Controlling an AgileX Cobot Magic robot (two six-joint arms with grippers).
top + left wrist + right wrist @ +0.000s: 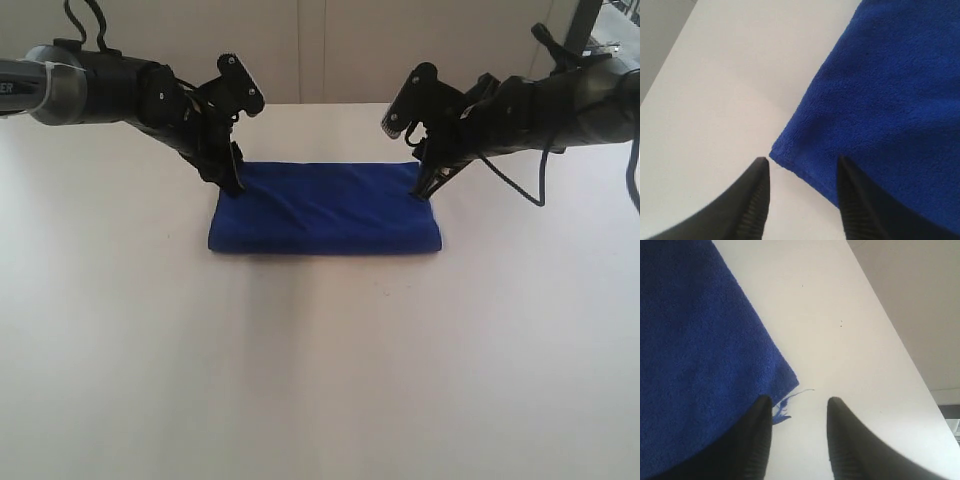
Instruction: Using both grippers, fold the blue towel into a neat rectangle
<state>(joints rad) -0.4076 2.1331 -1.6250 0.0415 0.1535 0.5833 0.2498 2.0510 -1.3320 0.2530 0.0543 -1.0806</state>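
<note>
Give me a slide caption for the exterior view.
Folded blue towel on a white table, left gripper and right gripper open at its two back corners.

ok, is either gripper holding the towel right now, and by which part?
Nothing is held. The left gripper and right gripper both stand open, one at each far corner of the blue towel.

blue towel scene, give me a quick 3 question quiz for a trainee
1. True or false: the deep blue terry-cloth towel lies folded as a rectangle on the white table.
2. In the exterior view, the left hand and right hand sit at the towel's: A) far corners, B) near corners, C) middle.
3. Fill in: both hands' jaws stand ____.
Key: 1 true; 2 A; 3 open.
</note>
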